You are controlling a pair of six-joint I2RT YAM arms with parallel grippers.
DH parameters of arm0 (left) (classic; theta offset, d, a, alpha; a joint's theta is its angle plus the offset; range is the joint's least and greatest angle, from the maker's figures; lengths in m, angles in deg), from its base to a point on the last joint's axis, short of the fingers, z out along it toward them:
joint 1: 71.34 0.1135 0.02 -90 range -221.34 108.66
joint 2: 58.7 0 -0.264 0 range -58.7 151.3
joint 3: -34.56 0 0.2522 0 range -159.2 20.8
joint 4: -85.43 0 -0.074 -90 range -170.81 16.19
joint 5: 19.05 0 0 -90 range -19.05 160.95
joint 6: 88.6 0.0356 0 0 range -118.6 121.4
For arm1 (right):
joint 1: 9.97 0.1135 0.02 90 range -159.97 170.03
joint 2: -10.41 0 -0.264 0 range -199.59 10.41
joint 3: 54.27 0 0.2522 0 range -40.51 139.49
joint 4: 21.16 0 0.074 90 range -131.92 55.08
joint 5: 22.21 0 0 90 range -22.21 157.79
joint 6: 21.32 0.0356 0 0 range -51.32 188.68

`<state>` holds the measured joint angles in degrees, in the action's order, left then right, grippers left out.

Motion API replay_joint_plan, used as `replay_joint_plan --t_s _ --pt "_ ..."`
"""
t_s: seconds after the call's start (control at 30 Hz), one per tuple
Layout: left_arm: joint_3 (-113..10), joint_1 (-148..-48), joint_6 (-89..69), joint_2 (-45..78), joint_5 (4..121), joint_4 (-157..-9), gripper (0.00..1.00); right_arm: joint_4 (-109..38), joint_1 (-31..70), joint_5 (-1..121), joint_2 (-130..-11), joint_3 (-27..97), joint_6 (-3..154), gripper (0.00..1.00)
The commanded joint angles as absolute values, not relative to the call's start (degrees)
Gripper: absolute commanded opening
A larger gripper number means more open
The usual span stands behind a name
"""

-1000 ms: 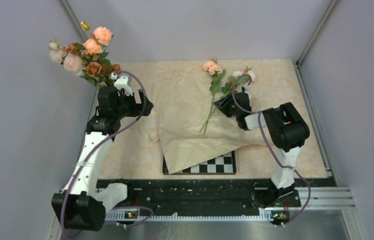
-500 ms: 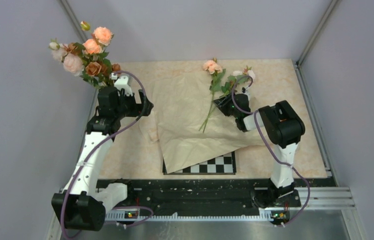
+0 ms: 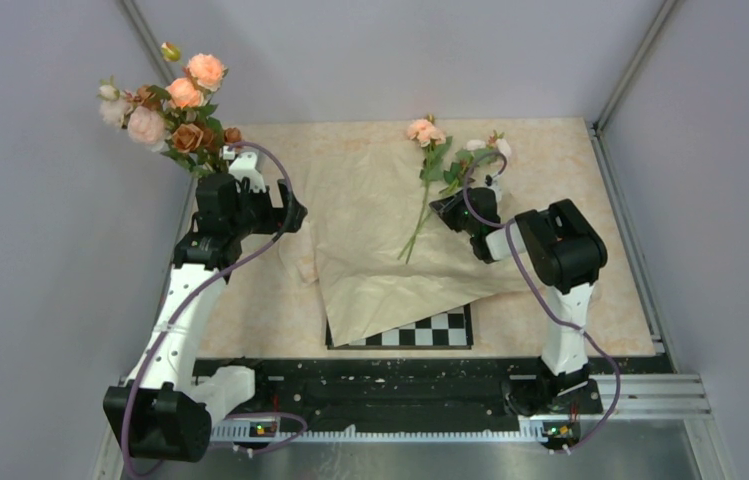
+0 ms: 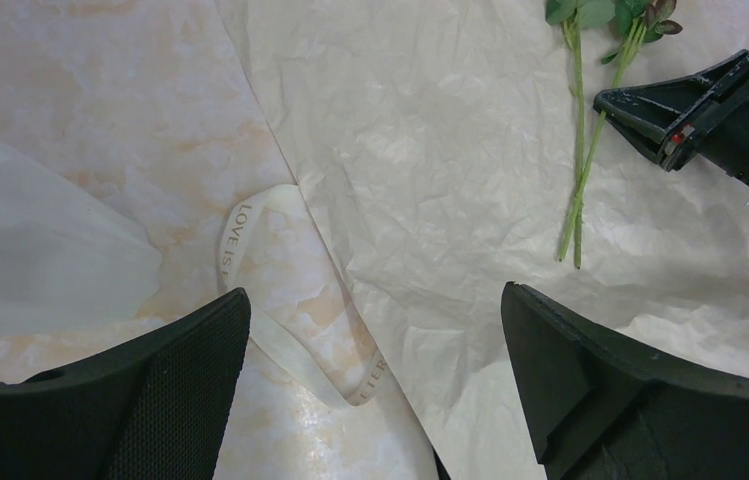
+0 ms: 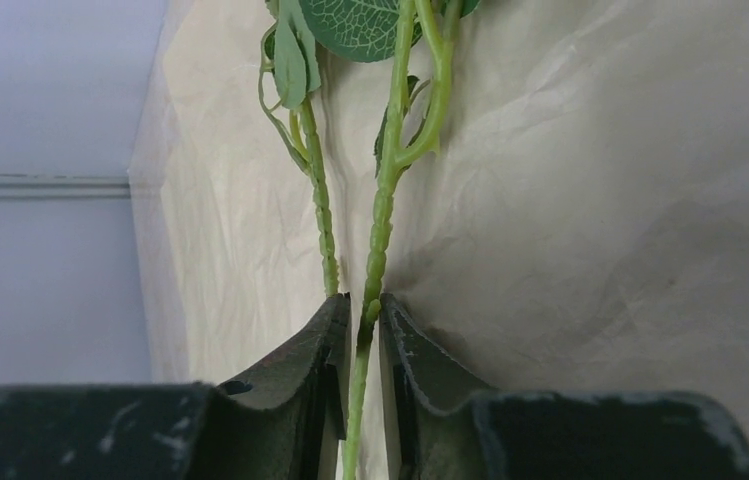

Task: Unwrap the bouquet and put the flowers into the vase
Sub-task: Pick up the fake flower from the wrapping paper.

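Note:
Two loose flowers lie on the unfolded beige wrapping paper [image 3: 370, 230]: a peach rose [image 3: 424, 132] and a pale pink one [image 3: 496, 148]. Their green stems [image 4: 578, 200] run side by side. My right gripper [image 3: 447, 210] [image 5: 363, 300] is low over the paper, its jaws closed around one stem [image 5: 380, 220]; the other stem [image 5: 320, 200] passes just outside the left finger. More peach and pink roses [image 3: 175, 105] stand upright at the far left; the vase is hidden behind my left arm. My left gripper [image 3: 290, 215] [image 4: 375, 300] hangs wide open above the paper's edge, holding nothing.
A cream ribbon [image 4: 280, 340] printed with letters lies looped on the marbled tabletop beside the paper. A black-and-white checkerboard [image 3: 440, 328] pokes out under the paper's near corner. Grey walls enclose the table on three sides.
My right gripper's jaws have narrowed onto the stem, and the right arm has shifted slightly left. The left arm has not moved.

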<state>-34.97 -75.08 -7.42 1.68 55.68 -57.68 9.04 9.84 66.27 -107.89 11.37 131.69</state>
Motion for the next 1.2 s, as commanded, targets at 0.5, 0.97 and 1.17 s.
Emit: replay_joint_plan --t_s 0.5,0.97,1.17 --pt "-34.23 -74.98 -5.93 -0.17 53.49 -59.99 0.99 11.84 9.48 67.53 -102.10 10.51 127.10 0.00" --pt "-33.86 -75.97 -8.99 -1.39 47.40 -62.14 0.99 7.86 9.89 65.72 -86.84 7.98 118.76 0.00" --pt "-33.22 -78.65 -21.28 -5.21 41.54 -70.50 0.99 -0.21 11.74 57.46 -77.53 9.90 108.57 0.00"
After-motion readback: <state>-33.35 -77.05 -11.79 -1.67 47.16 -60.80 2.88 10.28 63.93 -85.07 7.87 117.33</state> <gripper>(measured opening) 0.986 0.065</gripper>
